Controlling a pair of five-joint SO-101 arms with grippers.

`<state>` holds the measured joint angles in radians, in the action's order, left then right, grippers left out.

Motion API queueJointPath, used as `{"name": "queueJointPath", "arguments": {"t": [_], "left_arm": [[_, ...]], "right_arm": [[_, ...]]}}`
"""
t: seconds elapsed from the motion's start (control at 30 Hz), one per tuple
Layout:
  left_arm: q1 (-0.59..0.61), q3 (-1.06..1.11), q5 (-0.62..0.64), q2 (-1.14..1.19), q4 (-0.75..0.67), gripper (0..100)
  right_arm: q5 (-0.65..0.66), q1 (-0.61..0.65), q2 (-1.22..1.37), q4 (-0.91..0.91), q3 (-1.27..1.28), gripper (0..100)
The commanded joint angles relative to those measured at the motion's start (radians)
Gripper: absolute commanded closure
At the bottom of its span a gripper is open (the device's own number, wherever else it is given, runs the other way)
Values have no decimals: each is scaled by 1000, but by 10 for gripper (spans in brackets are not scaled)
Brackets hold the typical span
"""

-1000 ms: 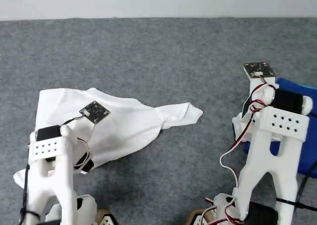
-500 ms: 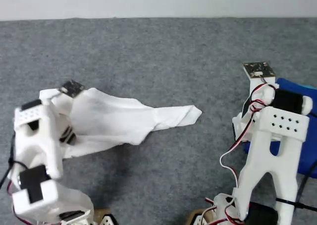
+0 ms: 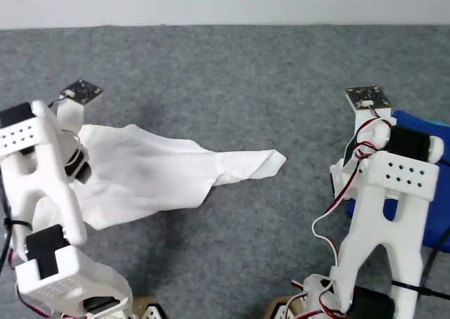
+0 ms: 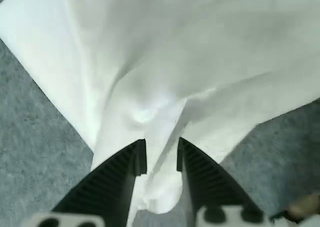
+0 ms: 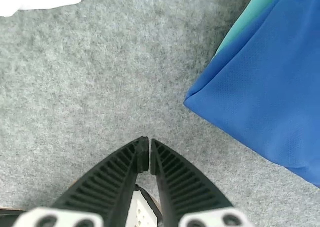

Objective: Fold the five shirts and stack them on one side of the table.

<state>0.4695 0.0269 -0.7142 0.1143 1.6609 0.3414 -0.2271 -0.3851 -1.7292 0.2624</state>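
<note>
A crumpled white cloth shirt (image 3: 155, 175) is spread over the left half of the grey felt-covered table (image 3: 232, 73), with one sleeve stretched toward the middle. The jaws of the left gripper (image 4: 161, 157) are part open and empty above it. The right gripper (image 5: 150, 154) is held over bare felt with its jaws pressed together, near a folded blue fabric shirt (image 5: 270, 82) laid at the table's right edge.

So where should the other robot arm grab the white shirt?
Probably the sleeve tip of the white shirt, pinched from above, coming in from the robot's right. It is a narrow, bunched end pointing that way with bare table around it, and the left gripper is over the opposite end.
</note>
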Motion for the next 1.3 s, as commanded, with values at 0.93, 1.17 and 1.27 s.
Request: {"name": "queueJointPath", "arguments": {"t": [0.93, 1.17, 1.27], "left_arm": [[-298, 653, -8, -327, -282, 813], [-201, 460, -48, -28, -404, 815], [-161, 305, -48, 78, -399, 815]], "right_arm": [[-2, 4, -24, 8, 77, 990], [-2, 4, -24, 8, 77, 990], [-2, 5, -24, 8, 75, 990]]}}
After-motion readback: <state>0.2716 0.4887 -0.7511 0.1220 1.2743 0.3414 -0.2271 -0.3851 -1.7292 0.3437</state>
